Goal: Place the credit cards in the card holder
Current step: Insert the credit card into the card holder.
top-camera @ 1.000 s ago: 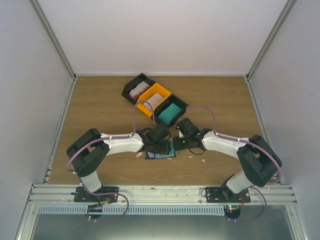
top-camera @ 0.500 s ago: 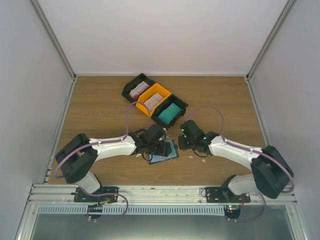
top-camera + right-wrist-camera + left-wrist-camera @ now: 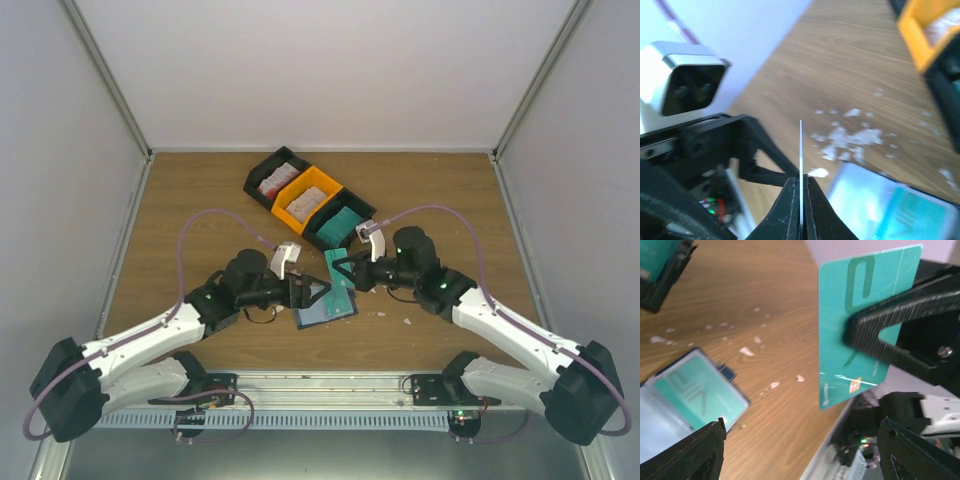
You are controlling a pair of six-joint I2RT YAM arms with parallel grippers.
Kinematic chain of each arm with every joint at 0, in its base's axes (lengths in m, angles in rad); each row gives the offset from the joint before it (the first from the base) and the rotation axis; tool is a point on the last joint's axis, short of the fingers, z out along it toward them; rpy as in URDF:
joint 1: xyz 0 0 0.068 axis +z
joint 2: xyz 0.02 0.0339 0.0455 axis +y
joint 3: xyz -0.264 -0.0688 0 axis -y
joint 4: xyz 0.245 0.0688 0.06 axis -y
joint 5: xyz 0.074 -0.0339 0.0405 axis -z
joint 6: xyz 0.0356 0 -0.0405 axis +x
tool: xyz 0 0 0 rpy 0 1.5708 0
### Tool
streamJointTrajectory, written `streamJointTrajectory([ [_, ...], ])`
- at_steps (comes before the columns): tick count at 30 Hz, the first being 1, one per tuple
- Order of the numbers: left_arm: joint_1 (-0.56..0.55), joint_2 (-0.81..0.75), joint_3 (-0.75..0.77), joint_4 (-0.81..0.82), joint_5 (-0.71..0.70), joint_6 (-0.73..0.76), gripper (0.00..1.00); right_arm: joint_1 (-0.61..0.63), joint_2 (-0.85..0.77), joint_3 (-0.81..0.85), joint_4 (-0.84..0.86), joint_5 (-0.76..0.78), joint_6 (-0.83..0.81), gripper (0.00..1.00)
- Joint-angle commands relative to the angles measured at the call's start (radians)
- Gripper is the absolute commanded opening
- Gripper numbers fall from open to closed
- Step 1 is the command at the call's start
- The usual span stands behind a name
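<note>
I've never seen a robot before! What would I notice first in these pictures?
Probably the thin teal plastic card, pinched in the right arm's tool and held up facing the left arm's wide-open tool. On the wooden table nearby lies the open dark blue folding card holder with another teal card inside. Behind them sit black and orange plastic bins.
</note>
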Motion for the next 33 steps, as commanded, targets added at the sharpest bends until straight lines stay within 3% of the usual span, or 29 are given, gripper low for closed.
streamJointTrajectory([
  [1,0.029,-0.095,-0.04,0.171,0.126,-0.033,0.82,-0.01,-0.032,-0.013,0.212,-0.294,0.061,0.03],
  [6,0.031,-0.195,-0.103,0.313,0.158,-0.093,0.76,-0.007,-0.053,-0.047,0.36,-0.439,0.146,0.04],
  [11,0.031,-0.184,-0.082,0.359,0.23,-0.087,0.61,-0.007,-0.04,-0.062,0.424,-0.505,0.187,0.04],
  [18,0.031,-0.142,-0.072,0.387,0.241,-0.083,0.23,-0.002,-0.041,-0.075,0.461,-0.558,0.183,0.04],
  [21,0.031,-0.143,-0.071,0.397,0.245,-0.077,0.01,-0.003,-0.059,-0.083,0.44,-0.55,0.163,0.13],
  [23,0.031,-0.149,-0.069,0.389,0.24,-0.071,0.0,-0.002,-0.081,-0.086,0.38,-0.513,0.129,0.26],
  [26,0.032,-0.168,-0.071,0.369,0.214,-0.061,0.0,-0.005,-0.129,-0.111,0.33,-0.451,0.09,0.3],
  [30,0.034,-0.182,-0.073,0.351,0.205,-0.053,0.0,-0.007,-0.195,-0.164,0.345,-0.424,0.095,0.26],
  [33,0.034,-0.18,-0.073,0.35,0.209,-0.054,0.0,-0.005,-0.216,-0.179,0.35,-0.413,0.098,0.13],
])
